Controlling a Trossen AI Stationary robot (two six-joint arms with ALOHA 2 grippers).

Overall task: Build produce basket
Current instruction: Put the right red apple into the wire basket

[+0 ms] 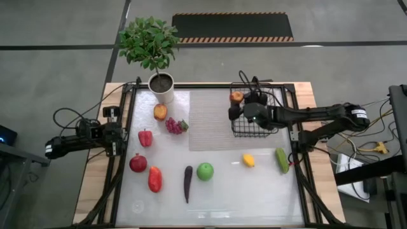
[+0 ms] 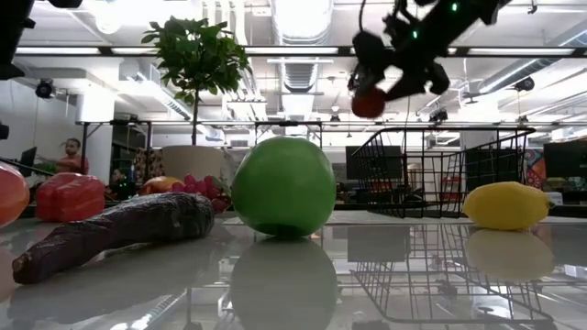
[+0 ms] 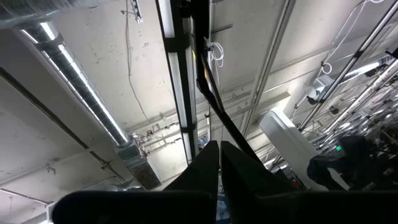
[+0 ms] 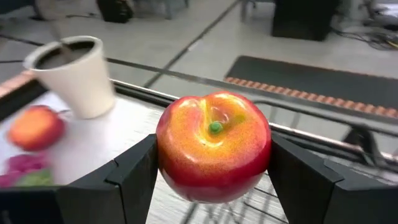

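My right gripper (image 1: pixel 236 102) hangs over the far left corner of the black wire basket (image 1: pixel 257 119), shut on a red-and-yellow apple (image 4: pixel 213 146). In the low view the apple (image 2: pixel 369 103) is above the basket's (image 2: pixel 431 170) rim. The basket stands on the table. On the table lie an orange fruit (image 1: pixel 160 112), grapes (image 1: pixel 175 125), a red pepper (image 1: pixel 145 137) (image 1: pixel 154 179), a red mango, a pomegranate, an eggplant (image 1: pixel 188 182), a green apple (image 1: pixel 205 170), a lemon (image 1: pixel 248 160) and a cucumber (image 1: pixel 282 159). My left gripper (image 3: pixel 219 168) waits at the table's left edge, shut and pointing up at the ceiling. My right gripper pinches the apple between its two fingers (image 4: pixel 134 177), one on each of the apple's sides (image 4: pixel 165 149). It comes from the table's right, slanting a little downward. The apple is lifted clear, above the basket's far left corner, with its stem dimple (image 4: pixel 215 127) facing the wrist camera.
A white pot with a leafy plant (image 1: pixel 162 88) stands at the far edge, left of the basket. A grey mat (image 1: pixel 210 117) lies under the basket's left side. A black frame (image 1: pixel 124 127) runs around the tabletop. The near middle of the table is open.
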